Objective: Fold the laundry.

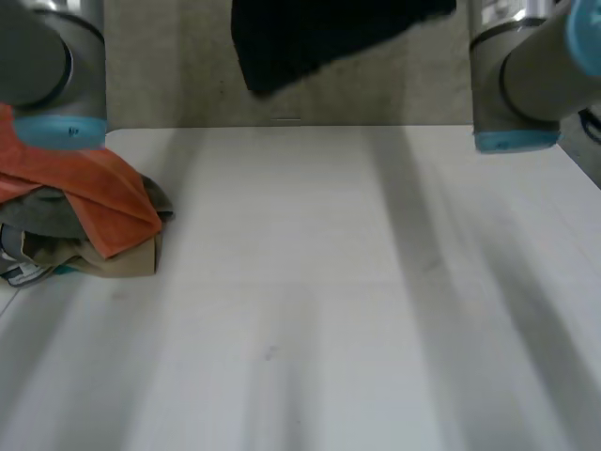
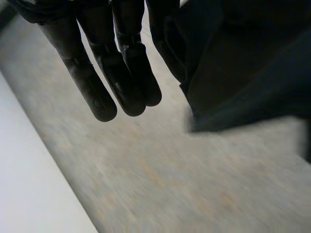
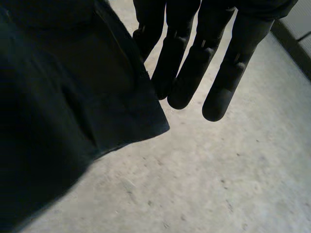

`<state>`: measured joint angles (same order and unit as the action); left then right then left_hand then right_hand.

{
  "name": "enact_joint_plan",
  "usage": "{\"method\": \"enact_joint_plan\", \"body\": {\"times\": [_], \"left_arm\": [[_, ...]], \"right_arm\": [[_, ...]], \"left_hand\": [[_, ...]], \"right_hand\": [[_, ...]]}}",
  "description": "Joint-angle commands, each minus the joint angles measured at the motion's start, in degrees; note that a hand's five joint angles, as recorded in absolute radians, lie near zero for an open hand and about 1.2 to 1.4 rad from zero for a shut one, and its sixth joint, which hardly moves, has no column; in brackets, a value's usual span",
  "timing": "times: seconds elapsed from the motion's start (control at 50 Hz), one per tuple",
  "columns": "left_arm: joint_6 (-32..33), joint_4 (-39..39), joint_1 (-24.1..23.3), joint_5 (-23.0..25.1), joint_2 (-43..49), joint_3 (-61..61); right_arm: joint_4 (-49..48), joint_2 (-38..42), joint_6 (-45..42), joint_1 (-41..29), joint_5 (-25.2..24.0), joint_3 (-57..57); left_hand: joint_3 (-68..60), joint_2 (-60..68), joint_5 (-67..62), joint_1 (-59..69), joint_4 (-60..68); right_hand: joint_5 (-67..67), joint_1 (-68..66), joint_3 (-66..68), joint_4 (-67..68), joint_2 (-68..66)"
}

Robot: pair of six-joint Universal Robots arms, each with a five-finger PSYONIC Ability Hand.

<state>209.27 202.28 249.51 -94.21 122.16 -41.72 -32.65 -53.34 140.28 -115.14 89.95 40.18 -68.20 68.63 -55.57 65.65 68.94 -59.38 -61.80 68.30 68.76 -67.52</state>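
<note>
A pile of clothes [image 1: 89, 221] lies on the table [image 1: 329, 310], at its left side, under the left arm [image 1: 47, 66]. The right arm [image 1: 526, 75] is over the right side. Past the table's far edge a cloth [image 1: 319, 38] hangs in the air above the floor [image 1: 169, 75] (not on the table), between the left hand [image 2: 112, 73] and the right hand [image 3: 194, 63].

Soft, even light fell from above on the white table [image 1: 376, 282], which was bright but free of glare. The orange-topped pile of laundry [image 1: 94, 216] kept its colour and cast only a thin shadow at its foot. The dark cloth [image 1: 310, 38] swallowed the light, and its folds barely registered. In the wrist views the left hand [image 2: 116, 73] and the right hand [image 3: 189, 73] stood almost in silhouette against the pale, evenly lit floor [image 2: 194, 184], with a faint sheen on the left hand.
</note>
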Motion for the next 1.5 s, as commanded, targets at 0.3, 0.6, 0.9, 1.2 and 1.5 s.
{"method": "enact_joint_plan", "body": {"times": [0.3, 0.6, 0.9, 1.2, 1.5], "left_arm": [[0.0, -0.3, -4.9, 0.8, 6.2, -36.4], [0.2, -19.5, -5.4, 0.9, -7.4, -48.8], [17.6, -57.9, -6.0, 9.2, -20.5, -60.7], [12.7, -30.0, -5.7, 2.4, 0.2, -30.3], [15.5, -15.5, -4.6, -3.6, 30.1, 7.2]], "right_arm": [[13.0, 15.7, 0.2, -0.3, -2.4, 15.1], [33.2, 2.7, -7.2, 0.0, -2.4, 31.6], [63.2, -14.7, -22.6, 4.6, -5.6, 52.9], [48.6, -1.7, -5.6, 4.5, 2.1, 31.0], [10.2, 17.6, -2.0, 1.2, 4.8, 12.7]], "left_hand": [[-11.8, 11.4, -14.4, 14.3, 11.1], [-11.8, 11.4, -14.4, 14.3, 11.1], [-11.8, 11.4, -14.4, 14.3, 11.1], [-11.8, 11.4, -14.4, 14.3, 11.1], [-11.8, 11.4, -14.4, 14.3, 11.1]], "right_hand": [[-10.6, -18.2, 11.7, 11.2, -12.5], [-10.6, -18.2, 11.7, 11.2, -12.5], [-10.6, -18.2, 11.7, 11.2, -12.5], [-10.6, -18.2, 11.7, 11.2, -12.5], [-10.6, -18.2, 11.7, 11.2, -12.5]]}}
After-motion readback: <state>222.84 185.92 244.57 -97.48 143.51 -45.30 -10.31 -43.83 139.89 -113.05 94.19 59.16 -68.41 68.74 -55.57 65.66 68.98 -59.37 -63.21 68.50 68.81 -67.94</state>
